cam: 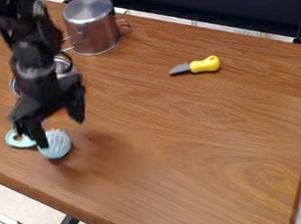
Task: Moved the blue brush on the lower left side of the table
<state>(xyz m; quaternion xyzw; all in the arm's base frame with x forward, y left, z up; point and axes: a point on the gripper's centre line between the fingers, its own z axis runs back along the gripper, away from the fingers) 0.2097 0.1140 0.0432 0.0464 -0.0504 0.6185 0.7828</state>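
The gripper hangs over the left part of the table with its two fingers spread apart. Below it lies the blue brush, with a round, light blue bristle head and a teal ring-shaped end on its left. One finger overlaps the brush between ring and head, and the other is up and to the right of the head. Whether the gripper touches the brush cannot be told. Part of the brush's middle is hidden behind the finger.
A metal pot with wire handles stands at the back left, near the arm. Another metal item is partly hidden behind the arm. A toy knife with a yellow handle lies right of centre. The table's front edge runs below the brush.
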